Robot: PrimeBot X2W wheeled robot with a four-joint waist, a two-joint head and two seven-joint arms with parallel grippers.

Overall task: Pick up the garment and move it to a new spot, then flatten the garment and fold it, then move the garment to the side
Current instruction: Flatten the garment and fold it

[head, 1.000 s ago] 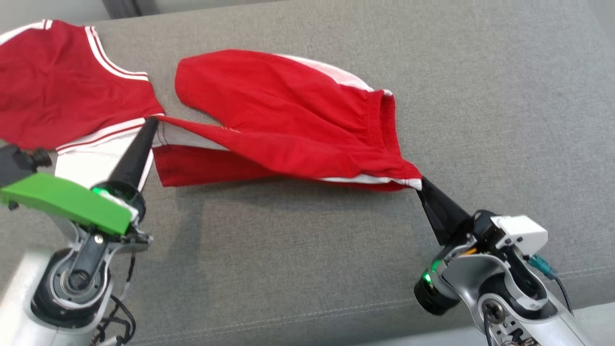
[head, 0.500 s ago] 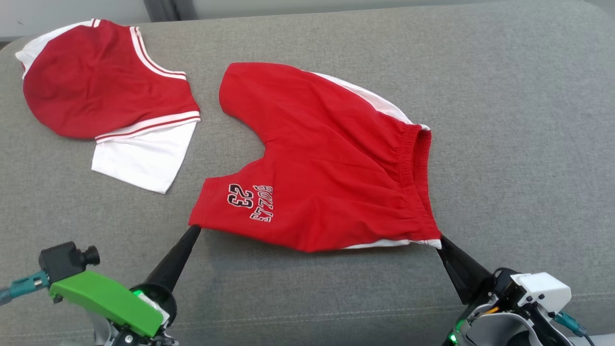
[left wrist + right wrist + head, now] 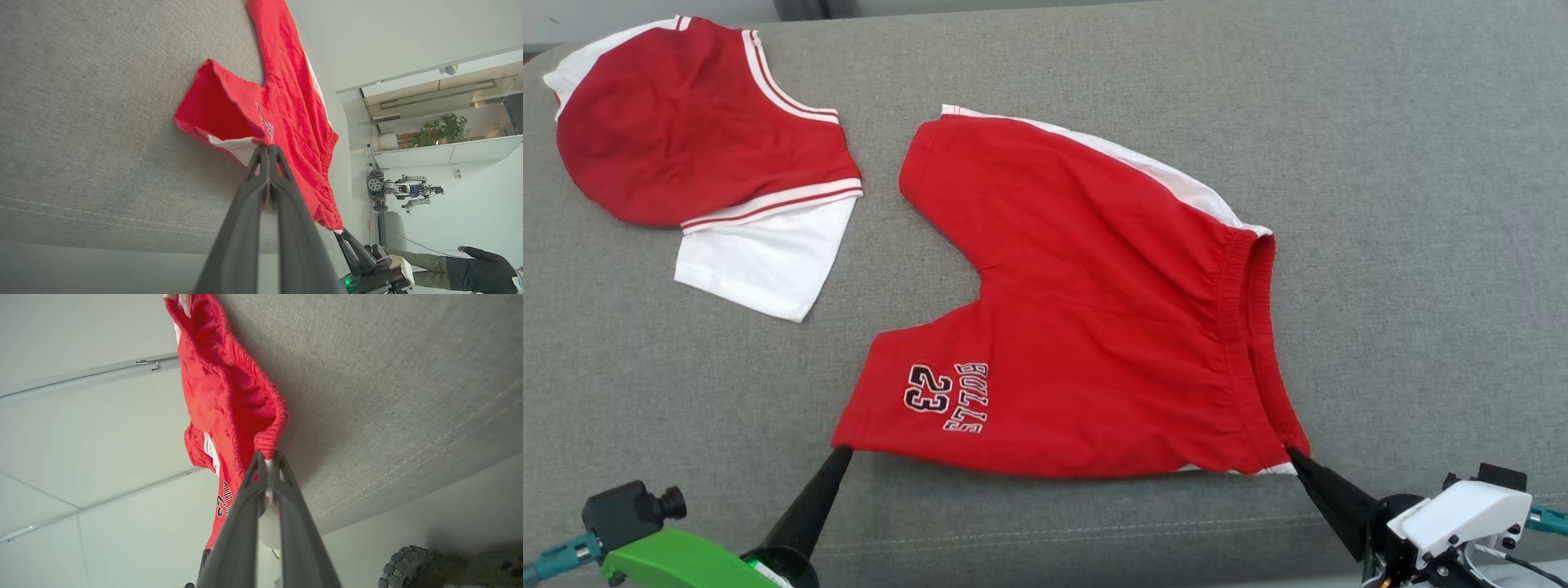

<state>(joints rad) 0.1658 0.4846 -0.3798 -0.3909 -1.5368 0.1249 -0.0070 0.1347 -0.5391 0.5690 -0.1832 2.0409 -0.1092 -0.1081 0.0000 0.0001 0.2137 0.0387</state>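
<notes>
Red cotton shorts lie spread on the grey fabric sofa; fingers of the left gripper pinch a leg hem, those of the right gripper the waistband corner.

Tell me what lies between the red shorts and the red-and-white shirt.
Nothing: a bare strip of grey cushion separates the shorts and the shirt, as the head view shows.

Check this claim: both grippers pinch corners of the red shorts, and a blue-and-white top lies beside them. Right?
No. The head view shows the top is red and white, not blue. The left gripper and right gripper do pinch corners of the red shorts.
</notes>
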